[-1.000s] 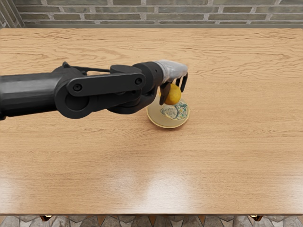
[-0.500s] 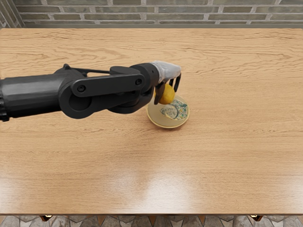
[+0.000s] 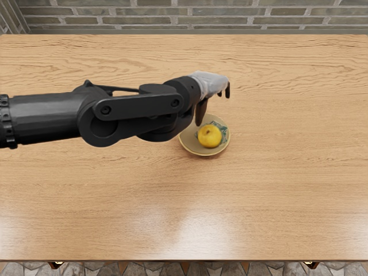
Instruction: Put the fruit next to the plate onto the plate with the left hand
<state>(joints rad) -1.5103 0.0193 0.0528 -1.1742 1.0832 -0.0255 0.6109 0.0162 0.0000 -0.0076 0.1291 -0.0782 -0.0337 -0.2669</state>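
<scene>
A big black arm (image 3: pixel 57 118) comes in from the left side and reaches across the wooden table (image 3: pixel 287 190). At its end is the left hand (image 3: pixel 208 86), which is pale grey with dark fingers (image 3: pixel 227 90). The hand is loose and open, its fingers hang down a little, and it holds nothing. The yellow fruit (image 3: pixel 210 136) is just below the hand and a bit nearer the front edge of the table. There is a gap between them, so the hand and the fruit do not touch. The fruit sits in the middle of the small round plate (image 3: pixel 195 149). The plate lies flat on the table, close to the end of the arm.
</scene>
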